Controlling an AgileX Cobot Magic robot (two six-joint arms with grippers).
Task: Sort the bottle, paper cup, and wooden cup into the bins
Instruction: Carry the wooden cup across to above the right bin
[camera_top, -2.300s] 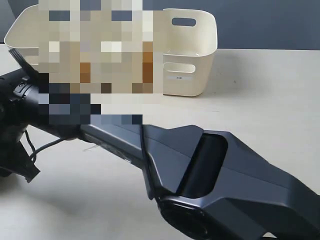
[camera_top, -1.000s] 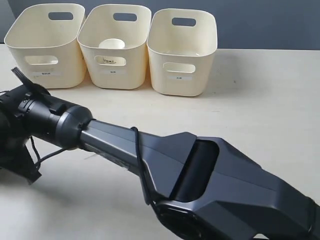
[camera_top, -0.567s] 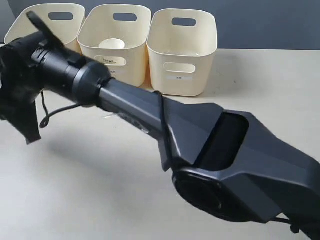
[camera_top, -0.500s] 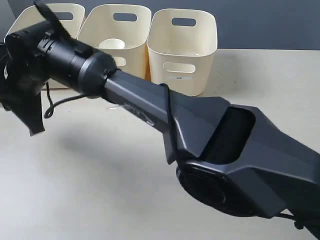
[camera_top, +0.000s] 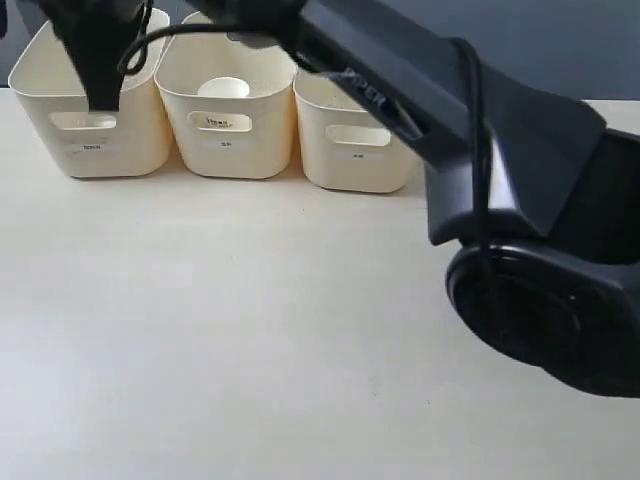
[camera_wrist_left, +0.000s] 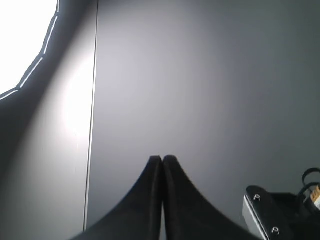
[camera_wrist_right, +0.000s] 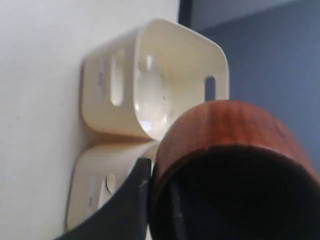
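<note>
My right arm has swung up from low over the table to the bins (camera_top: 225, 150), so the drop is near. My right gripper (camera_wrist_right: 150, 185) grips the wooden cup (camera_wrist_right: 230, 170) by its rim, toward 11 o'clock above the leftmost bin (camera_top: 90, 140). The paper cup (camera_top: 224, 88) sits in the middle bin. My left gripper (camera_wrist_left: 162, 161) is pressed closed, empty.

The right hand (camera_top: 100, 95) has risen over the bins (camera_top: 95, 130).

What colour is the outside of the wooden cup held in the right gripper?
Reddish-brown, with visible grain; the wooden cup shows best in the right wrist view.
</note>
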